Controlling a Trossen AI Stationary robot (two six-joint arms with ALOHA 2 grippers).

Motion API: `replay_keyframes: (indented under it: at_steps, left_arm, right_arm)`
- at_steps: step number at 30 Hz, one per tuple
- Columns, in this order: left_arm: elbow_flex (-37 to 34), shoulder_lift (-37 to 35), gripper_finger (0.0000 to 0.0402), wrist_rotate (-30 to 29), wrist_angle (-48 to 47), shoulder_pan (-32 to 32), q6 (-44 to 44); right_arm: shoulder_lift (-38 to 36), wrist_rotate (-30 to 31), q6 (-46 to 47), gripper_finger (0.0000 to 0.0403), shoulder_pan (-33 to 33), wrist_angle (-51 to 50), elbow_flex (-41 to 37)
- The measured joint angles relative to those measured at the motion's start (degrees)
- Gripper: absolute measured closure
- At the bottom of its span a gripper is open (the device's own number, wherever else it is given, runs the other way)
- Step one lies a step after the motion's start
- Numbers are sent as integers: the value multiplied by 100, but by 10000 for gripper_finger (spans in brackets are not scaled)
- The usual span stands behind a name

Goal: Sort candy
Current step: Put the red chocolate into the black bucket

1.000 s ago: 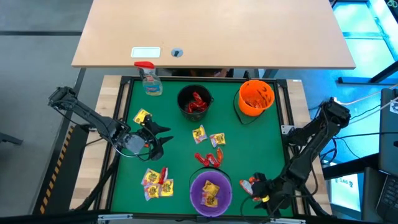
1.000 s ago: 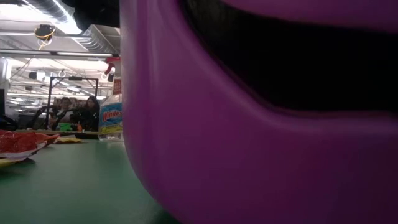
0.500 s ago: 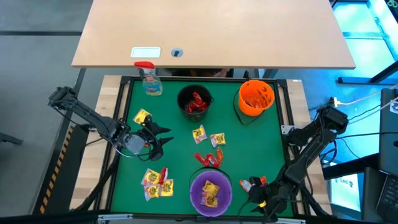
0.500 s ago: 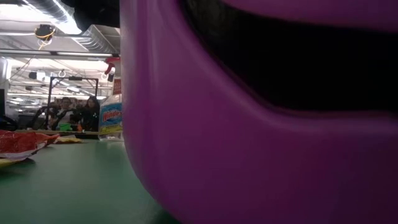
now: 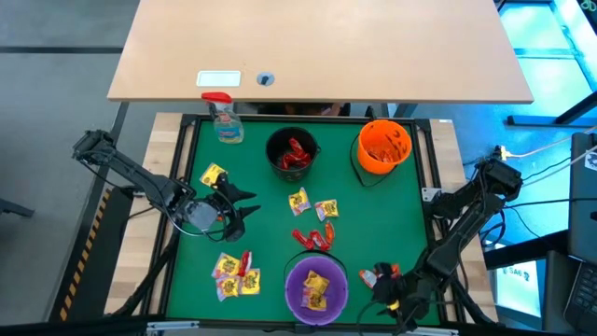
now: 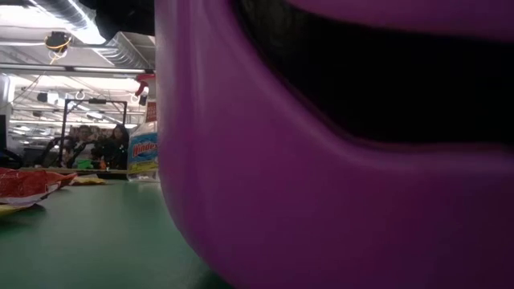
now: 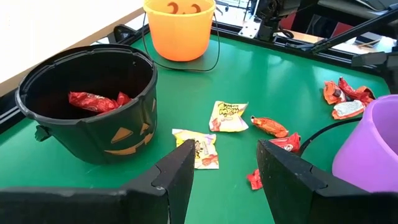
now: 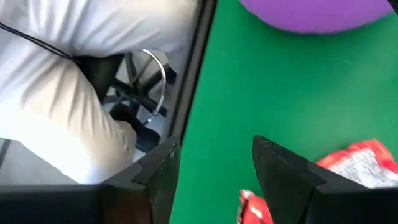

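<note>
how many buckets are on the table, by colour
black bucket: 1
orange bucket: 1
purple bucket: 1
total: 3

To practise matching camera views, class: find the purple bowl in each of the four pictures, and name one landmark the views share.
High view: purple bowl at the near table edge, centre, yellow candy inside.
Low view: its wall fills most of the picture, very close.
Left wrist view: a piece of it at the right edge.
Right wrist view: its underside curve along the top.
Shared landmark: the green table surface.
</note>
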Motion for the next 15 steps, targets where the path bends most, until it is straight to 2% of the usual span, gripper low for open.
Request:
replay_keyframes:
  at_steps: [10,15]
  left_arm:
    - [0,0,239,63,0,0,-33]
    - [0,0,239,68,0,0,-36]
  right_arm:
    - [-2,-319,263,142,0,-915,0]
    - [0,-326,338,140,0,-1700,0]
